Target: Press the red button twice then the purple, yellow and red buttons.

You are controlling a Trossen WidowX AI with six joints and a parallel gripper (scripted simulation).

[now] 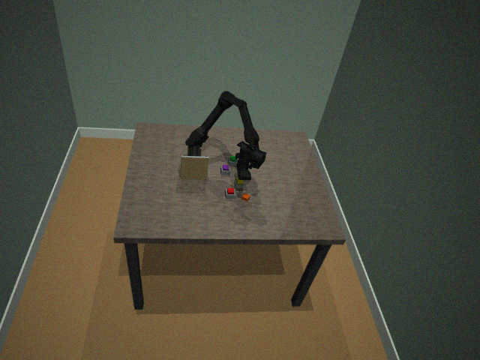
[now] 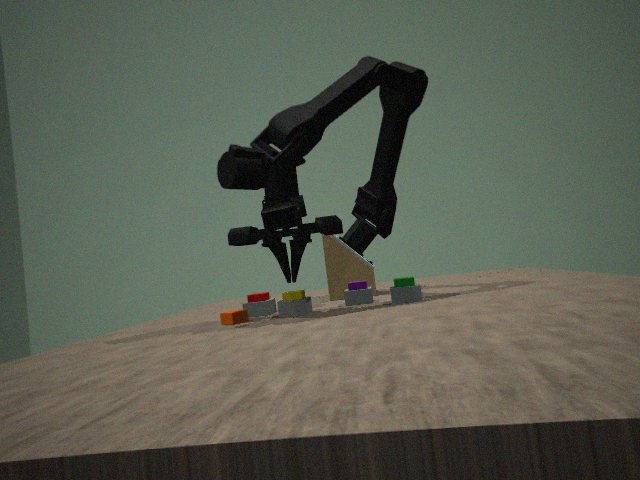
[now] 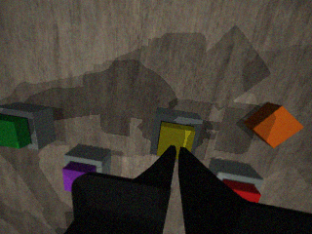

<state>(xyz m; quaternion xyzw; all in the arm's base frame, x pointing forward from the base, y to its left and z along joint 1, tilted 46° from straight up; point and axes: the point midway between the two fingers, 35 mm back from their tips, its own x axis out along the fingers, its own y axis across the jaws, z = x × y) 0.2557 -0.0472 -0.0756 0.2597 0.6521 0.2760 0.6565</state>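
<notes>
Pointing straight down, the claw (image 2: 290, 279) hangs just above the yellow button (image 2: 293, 295), pinched shut and empty.

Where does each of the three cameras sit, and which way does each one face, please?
Top: high up in front of the brown wooden table, looking down at it and the whole black arm.
Exterior: low near the table edge, looking across at the arm and the shut black gripper above the yellow button on its grey base.
Wrist: on the arm's wrist, looking down past both fingers at the buttons.
Shared: all three show the yellow button, the red button and the small orange block.
</notes>
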